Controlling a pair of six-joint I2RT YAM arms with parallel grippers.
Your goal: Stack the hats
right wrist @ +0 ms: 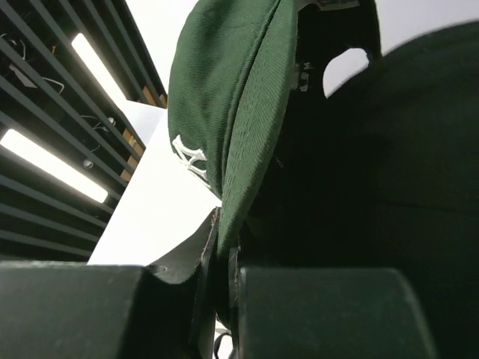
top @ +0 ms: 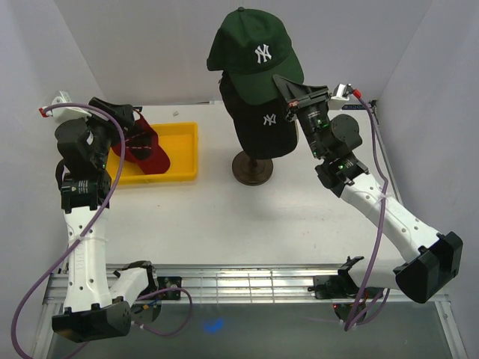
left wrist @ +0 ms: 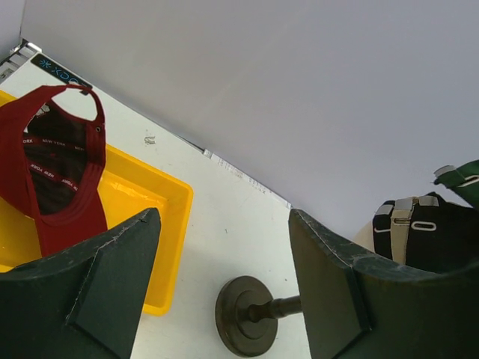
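While the left arm bends over the far left part of the white bench (top: 224,217), the left fingers (top: 129,123) hang above the yellow tray (top: 185,153), spread wide with nothing between them. The left wrist camera shows the bench and a round dark base in the gap, and the red cap (left wrist: 67,198) sits off beside one finger, outside the grasp. That cap lies in the tray with its inside turned up. I can see the dark lining, the seam tape printed "NEW YORK" and the arch of the back strap. From above I cannot tell whether the fingers touch it.

To the right of the tray, near the middle of the bench, a round dark stand (top: 251,169) rises on a thin stem. It carries the black NY cap (top: 266,129), with the white logo facing the near side. In the left wrist view the back straps of more than one cap show there, a pale one among them. I cannot sort out which strap belongs to which cap.

Over the black one, overlapping it, is the dark green NY cap (top: 251,48), tilted with its brim slanting toward the right. I cannot tell whether it rests on the cap below or is held just clear of it. The right fingers (top: 290,88) are pinched together on the edge of that brim. The right wrist camera shows the green fabric squeezed in the narrow slit between them.
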